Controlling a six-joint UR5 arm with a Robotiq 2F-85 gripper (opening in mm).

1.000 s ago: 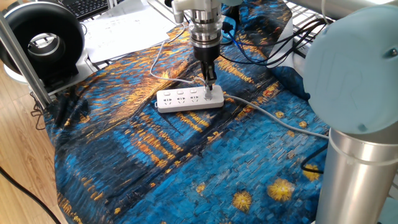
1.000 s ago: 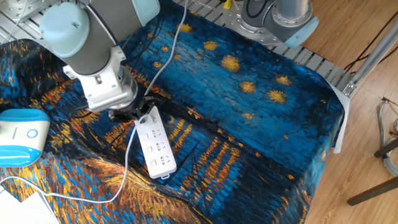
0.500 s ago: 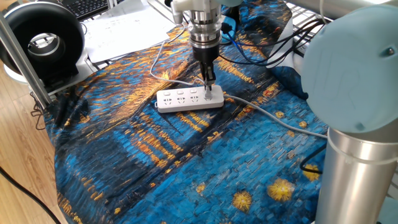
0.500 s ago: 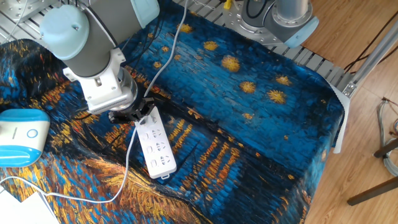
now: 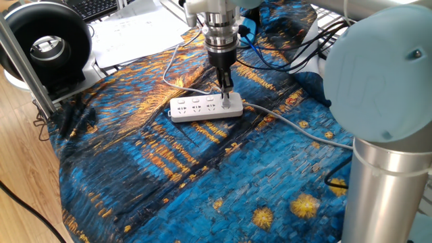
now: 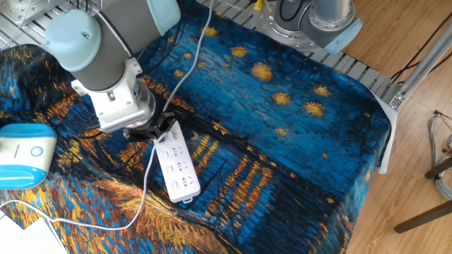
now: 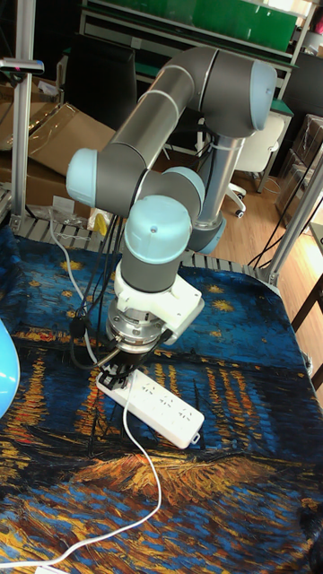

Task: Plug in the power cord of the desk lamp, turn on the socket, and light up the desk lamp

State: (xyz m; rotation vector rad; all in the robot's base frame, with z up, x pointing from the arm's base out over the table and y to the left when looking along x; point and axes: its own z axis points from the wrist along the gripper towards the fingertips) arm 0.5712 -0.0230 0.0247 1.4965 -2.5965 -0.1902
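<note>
the socket lay flat on the blue and orange painted cloth that covered the surface, its row of outlets facing up. the gripper pointed straight down over the end of the socket where the thicker grey-white cable left it, the tips right at the top face of the strip. whether the jaws were together or clamped on the plug could not be told; the tips looked narrow and close, and the arm's wrist hid them in the other fixed view. the power cord ran as a thin white line from that same end of the socket, alongside the strip and away in a curve over the cloth toward the desk lamp, whose light-blue base sat near the cloth's edge, well apart from the socket. a black ring-shaped device on a white base stood beyond the cloth, next to some sheets of paper.
</note>
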